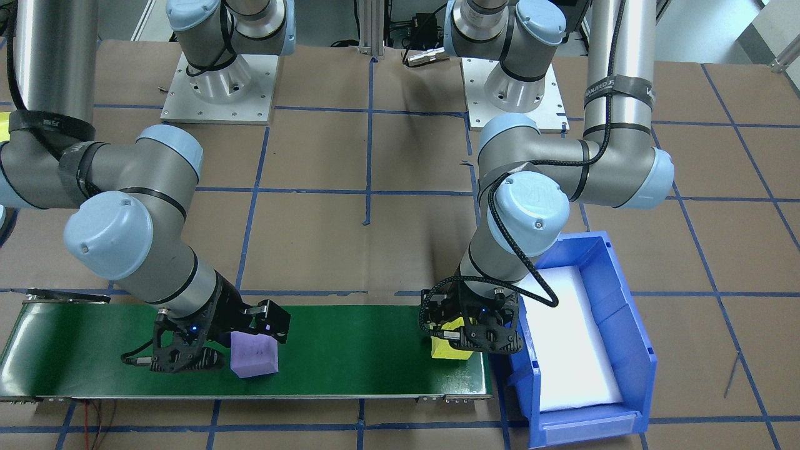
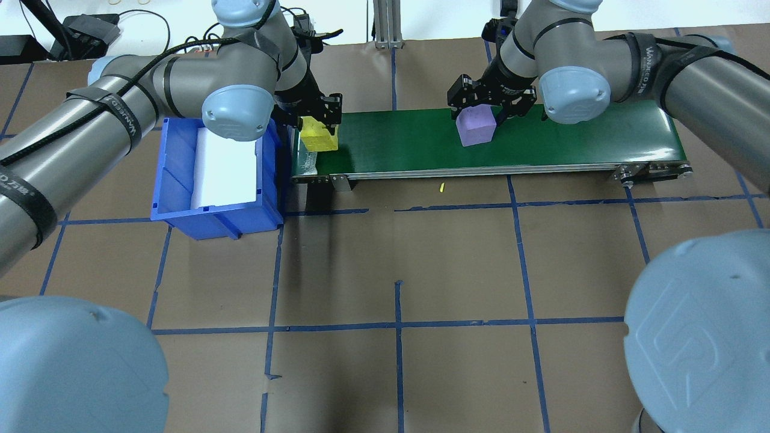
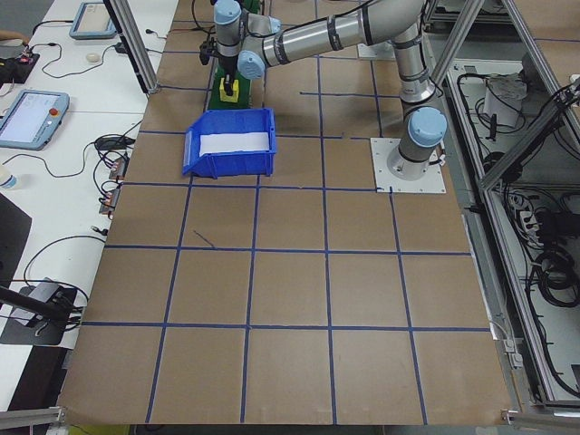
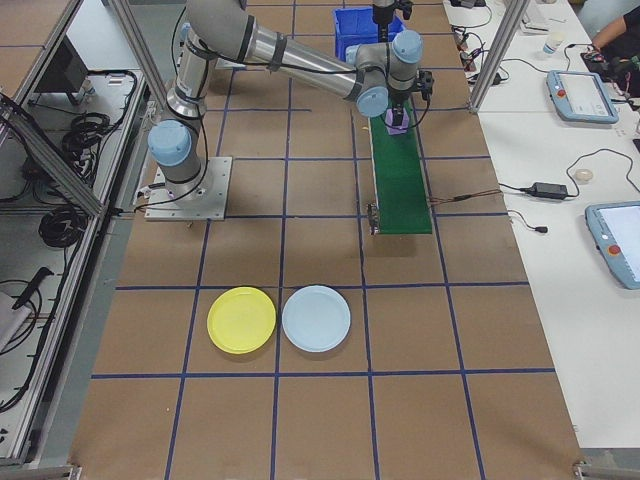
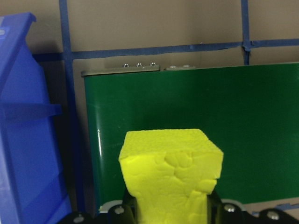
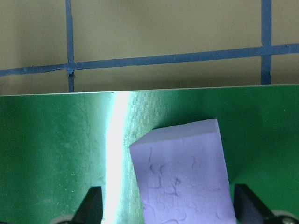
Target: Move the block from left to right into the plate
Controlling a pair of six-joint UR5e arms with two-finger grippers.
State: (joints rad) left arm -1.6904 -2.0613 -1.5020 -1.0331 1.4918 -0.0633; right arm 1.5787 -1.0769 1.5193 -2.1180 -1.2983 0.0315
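A yellow foam block (image 5: 170,168) sits pinched between the fingers of my left gripper (image 2: 316,123), which is shut on it over the end of the green conveyor belt (image 2: 571,138) nearest the blue bin. A purple foam block (image 2: 476,126) rests on the belt farther along. My right gripper (image 2: 486,108) is open and straddles it, one finger on each side; the right wrist view shows gaps beside the block (image 6: 182,172). The yellow plate (image 4: 241,319) lies on the table far from both grippers, seen whole only in the exterior right view.
A blue bin (image 2: 180,180) with a white liner stands against the belt's end by my left gripper. A light blue plate (image 4: 316,318) lies right beside the yellow one. Brown table with blue tape lines spreads between belt and robot bases.
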